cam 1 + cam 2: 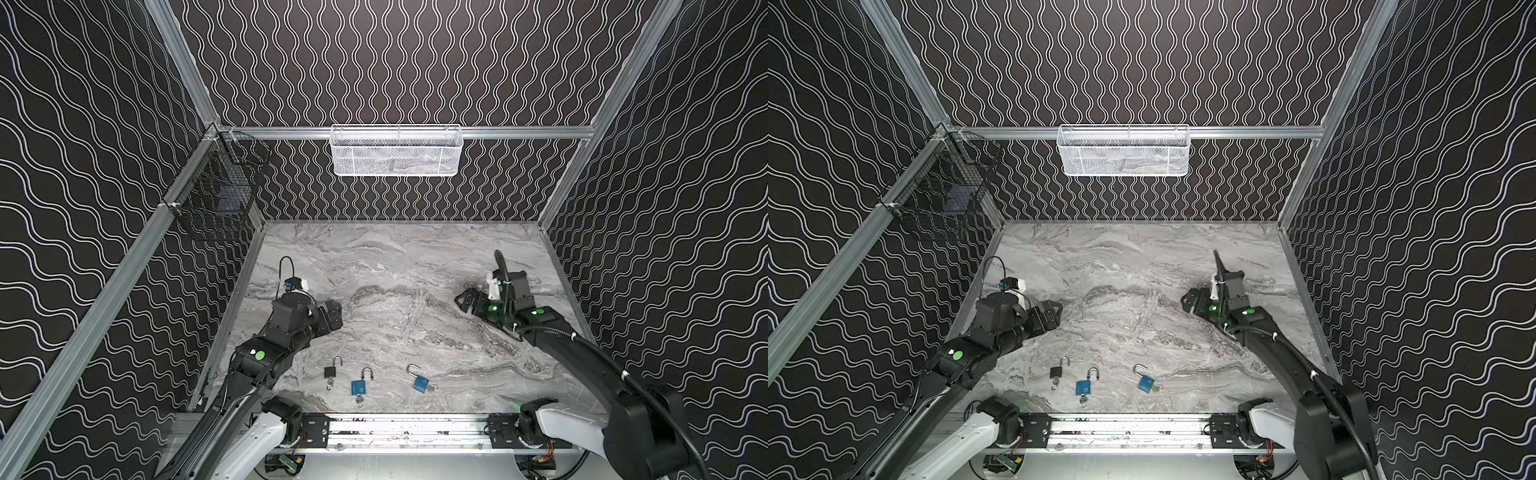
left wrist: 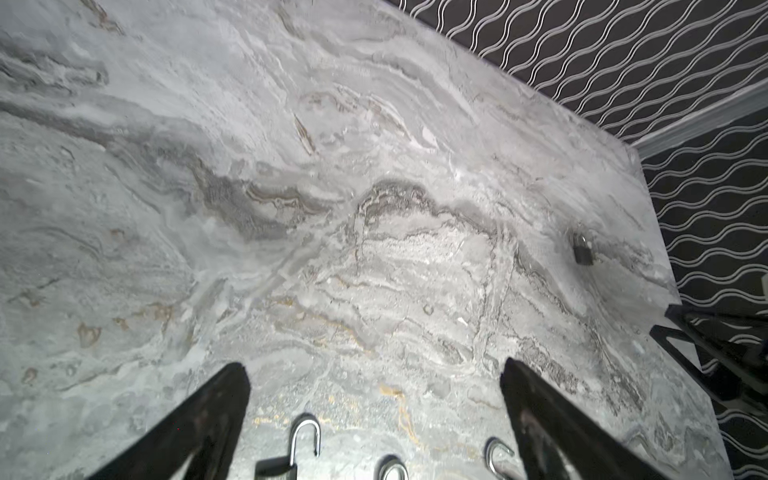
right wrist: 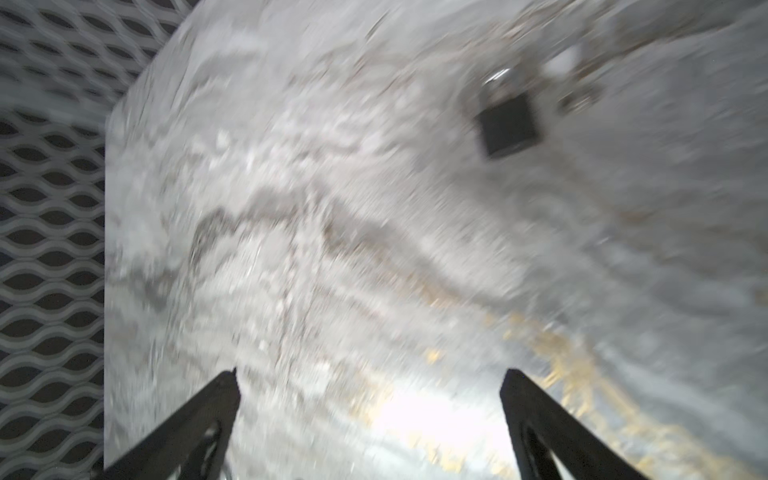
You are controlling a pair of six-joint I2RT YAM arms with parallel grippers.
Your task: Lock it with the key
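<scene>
Locks lie in a row near the front edge of the counter [image 1: 395, 257]: a black lock [image 1: 331, 371] on the left, a blue lock [image 1: 358, 387] in the middle and another blue lock [image 1: 420, 383] to the right. All three are apart from each other and each has a key at its base, for example the middle key [image 1: 359, 401]. The right one's shackle is plainly swung aside. The black one's shackle looks lifted, and the middle one's I cannot tell. A far lock [image 3: 509, 124], black, lies well to the right. It is blurred, and the top views do not show it clearly.

The left tool [image 1: 334, 313] hangs over the counter's left side, beyond the row, with its jaws wide apart and nothing between them. The right tool [image 1: 465, 301] is far right, likewise spread and empty.

These locks are probably small, dense, rigid metal with slick faces, so a nudge would likely skate one across the smooth counter. The body is the sound hold: clamp across its flat faces and leave the shackle and key free. The key is thin and stiff, so pinch it flat across its head. A loose pinch would likely slip as it turns. The shackle should need a firm push into the body.
</scene>
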